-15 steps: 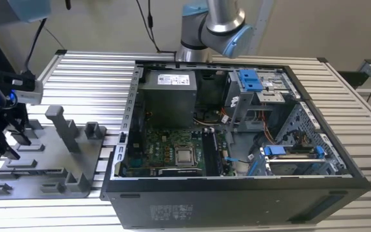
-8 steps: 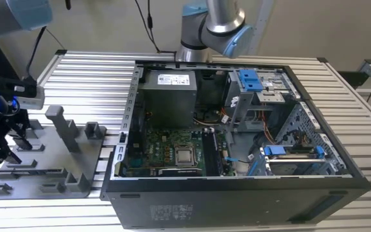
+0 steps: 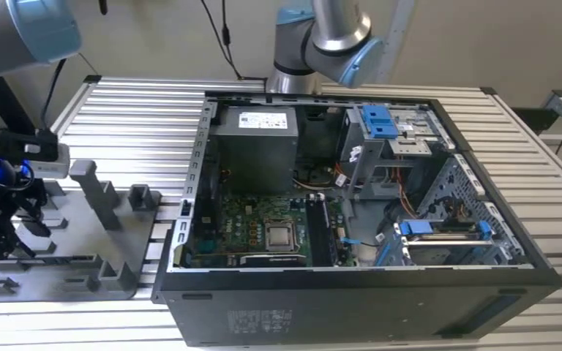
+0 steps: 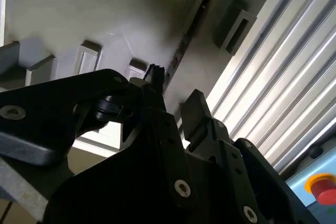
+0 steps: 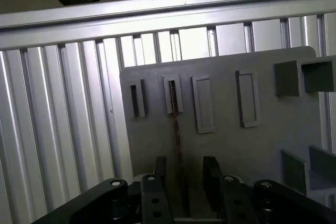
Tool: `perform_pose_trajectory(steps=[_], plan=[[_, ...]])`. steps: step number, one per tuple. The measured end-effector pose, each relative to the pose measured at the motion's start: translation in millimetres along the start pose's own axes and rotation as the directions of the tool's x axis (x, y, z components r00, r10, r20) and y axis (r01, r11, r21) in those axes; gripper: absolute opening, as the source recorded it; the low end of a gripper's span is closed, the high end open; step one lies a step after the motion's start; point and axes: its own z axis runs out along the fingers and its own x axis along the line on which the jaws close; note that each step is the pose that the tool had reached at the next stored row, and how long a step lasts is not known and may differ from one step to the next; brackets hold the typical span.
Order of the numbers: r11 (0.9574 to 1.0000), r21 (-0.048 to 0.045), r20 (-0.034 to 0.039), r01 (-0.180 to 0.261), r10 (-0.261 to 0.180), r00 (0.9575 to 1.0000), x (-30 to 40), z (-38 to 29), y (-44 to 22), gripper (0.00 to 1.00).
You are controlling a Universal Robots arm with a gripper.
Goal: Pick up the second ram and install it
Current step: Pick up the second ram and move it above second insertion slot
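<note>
Nearest to you in the first wrist view, the gripper (image 5: 185,174) is open. Its two fingers (image 5: 211,174) stand one on each side of the ram (image 5: 177,129), with a small gap on both sides. You see one ram only. It stands on its thin edge in the grey tray (image 5: 294,124), and its long axis runs straight away from the gripper. The far end sits in one of four narrow posts (image 5: 202,103) that stand in a row. The near end is hidden behind the gripper body, and the chips cannot be made out. Beyond the tray lies the ribbed metal table (image 5: 52,140). In the exterior view the tray is at 9 o'clock from the one open computer case (image 3: 359,292).
</note>
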Motion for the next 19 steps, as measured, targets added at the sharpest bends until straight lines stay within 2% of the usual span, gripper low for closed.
perform_pose_trajectory(steps=[6, 12, 19], plan=[[0.9992, 0.0054, 0.0007, 0.039, -0.039, 0.9992, 0.9, 9.3, 0.4, 0.42], [0.9985, 0.0157, 0.0017, 0.053, -0.053, 0.9986, 1.5, 20.1, 3.0, 0.42], [0.9970, 0.0199, 0.0020, 0.075, -0.075, 0.9972, 1.9, 32.8, 4.0, 0.42]])
